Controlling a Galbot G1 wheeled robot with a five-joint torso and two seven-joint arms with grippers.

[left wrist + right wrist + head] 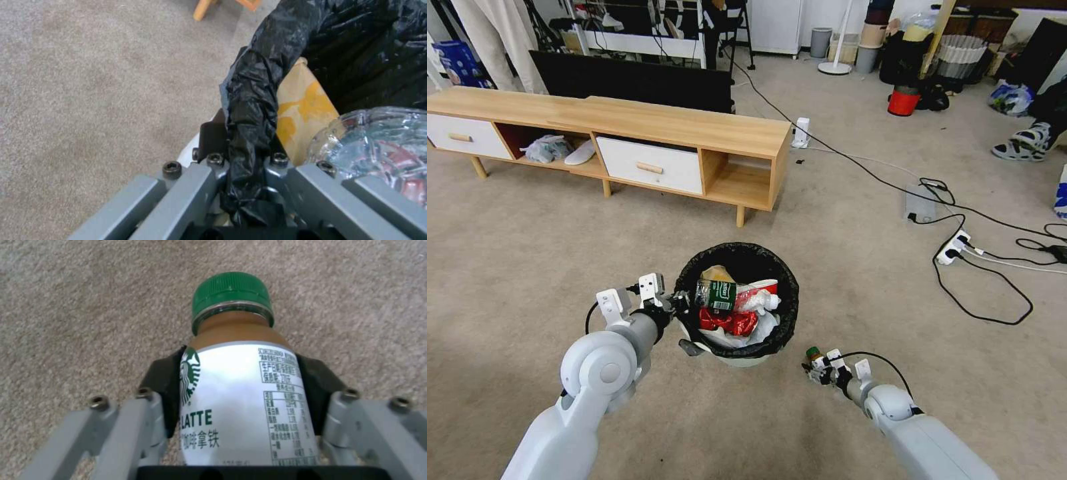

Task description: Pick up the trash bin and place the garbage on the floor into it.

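Nearest the robot, the right gripper (815, 371) is low over the floor (527, 267), just right of the bin. Its pads (165, 390) press both sides of a green-capped latte bottle (242, 396), the body clamped between them, cap pointing away from the wrist. The carpet fills the background behind it in the right wrist view, and whether it has left the floor cannot be told.

A little farther, the left gripper (680, 307) is at the bin (739, 303) rim on the robot's left side. In the left wrist view its fingers (213, 136) pinch the rim, with the black bag (249, 110) bunched in between. The bin is already well filled: a crushed red wrapper (727, 322), a clear bottle (715, 293), a red-white carton (760, 288), a brown piece (718, 273) and white tissue (760, 327).

Beyond stands a wooden cabinet (627, 133), and cables (974, 267) lie on the carpet to the right.

Risks, as I judge them: the left grip bites through slippery film, so the rim may slide or the liner tear under the load. Held by one side, the bin could tilt and spill. The smooth round bottle may twist in the pads, and on a heaped pile it could roll off the top back onto the floor.
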